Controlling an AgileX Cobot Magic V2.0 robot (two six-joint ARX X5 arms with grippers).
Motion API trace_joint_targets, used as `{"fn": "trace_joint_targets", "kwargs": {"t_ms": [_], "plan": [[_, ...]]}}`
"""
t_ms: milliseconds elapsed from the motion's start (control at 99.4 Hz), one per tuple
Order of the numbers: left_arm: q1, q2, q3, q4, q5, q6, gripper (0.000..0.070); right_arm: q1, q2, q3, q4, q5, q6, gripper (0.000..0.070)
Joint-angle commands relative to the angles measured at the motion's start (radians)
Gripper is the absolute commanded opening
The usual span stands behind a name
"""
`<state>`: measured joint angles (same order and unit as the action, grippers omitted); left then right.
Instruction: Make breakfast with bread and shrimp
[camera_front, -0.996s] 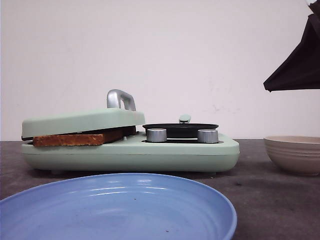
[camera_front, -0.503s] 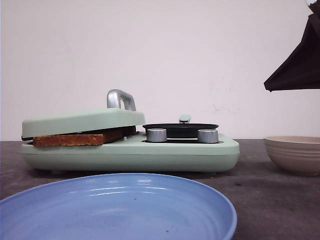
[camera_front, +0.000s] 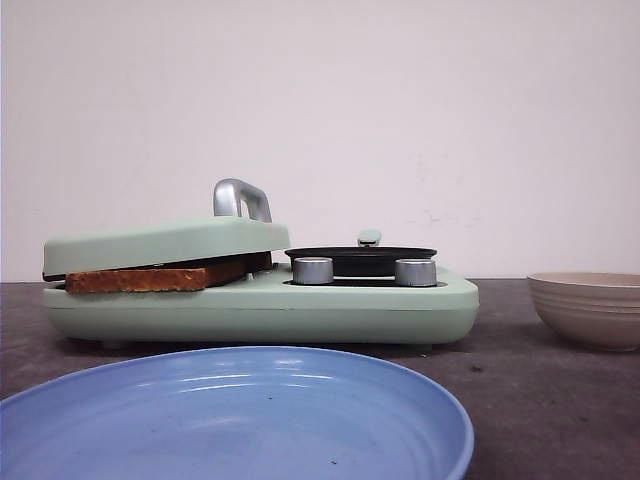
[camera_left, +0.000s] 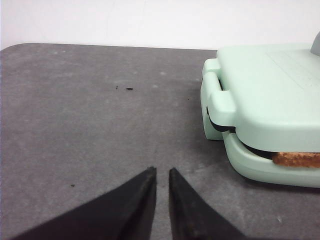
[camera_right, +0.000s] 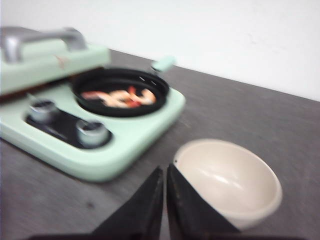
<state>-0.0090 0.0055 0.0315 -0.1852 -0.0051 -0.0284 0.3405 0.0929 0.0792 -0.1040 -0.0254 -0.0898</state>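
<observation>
**One slice showing in the press, shrimp in the pan, both grippers empty**

I count one breakfast maker (camera_front: 260, 300), mint green, sitting mid-table. Its hinged lid (camera_front: 165, 243) rests tilted on the bread (camera_front: 150, 278); I can see only one toasted brown edge poking out at the front, so I cannot tell whether a second slice lies under it. Beside the lid sits one small black pan (camera_right: 120, 92) holding shrimp (camera_right: 120, 97), too blurred to count. Two silver knobs (camera_front: 314, 270) face me on the maker's front.

One blue plate (camera_front: 235, 415) lies at the near edge of the table. One beige bowl (camera_right: 227, 182) stands toward the right edge, well apart from the maker.

My left gripper (camera_left: 161, 175) hangs over bare table near the maker's left end, fingers nearly together, clasping nothing. My right gripper (camera_right: 165, 172) hangs just beside the bowl, fingers likewise drawn together on nothing.
</observation>
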Motion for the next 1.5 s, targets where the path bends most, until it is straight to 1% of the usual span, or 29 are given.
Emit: {"fn": "trace_joint_targets", "kwargs": {"t_ms": [0,40,111,191,241,312,402,453,1077,1489], "plan": [[0.000,0.000,-0.018,-0.002,-0.002,-0.006,0.0028,-0.032,-0.068,-0.050,0.006,-0.014,-0.021,0.0000],[-0.001,-0.001,-0.018,-0.002,-0.002,-0.006,0.0028,-0.050,-0.096,-0.069,-0.015,-0.031,-0.011,0.0000],[0.000,-0.001,-0.018,-0.003,-0.002,-0.006,0.0028,-0.076,-0.089,-0.067,-0.089,-0.025,0.008,0.0000],[0.000,-0.001,-0.018,-0.002,-0.002,-0.006,0.0028,-0.090,-0.089,-0.068,-0.085,0.024,0.000,0.0000],[0.000,0.000,-0.018,-0.003,-0.003,-0.006,0.0028,-0.101,-0.089,-0.068,-0.085,0.036,0.004,0.0000],[0.000,-0.001,-0.018,-0.002,-0.001,-0.006,0.0028,-0.114,-0.089,-0.068,-0.084,0.030,0.004,0.0000],[0.000,0.000,-0.018,-0.002,0.002,-0.006,0.0028,-0.115,-0.089,-0.068,-0.069,-0.011,0.003,0.0000],[0.000,-0.001,-0.018,-0.002,0.002,-0.006,0.0028,-0.115,-0.089,-0.067,-0.055,-0.020,0.003,0.0000],[0.000,0.000,-0.018,-0.002,0.002,-0.006,0.0028,-0.140,-0.089,-0.067,0.006,-0.027,0.003,0.0000],[0.000,-0.001,-0.018,-0.002,0.002,-0.006,0.0028,-0.140,-0.089,-0.067,0.006,-0.027,0.003,0.0000]]}}
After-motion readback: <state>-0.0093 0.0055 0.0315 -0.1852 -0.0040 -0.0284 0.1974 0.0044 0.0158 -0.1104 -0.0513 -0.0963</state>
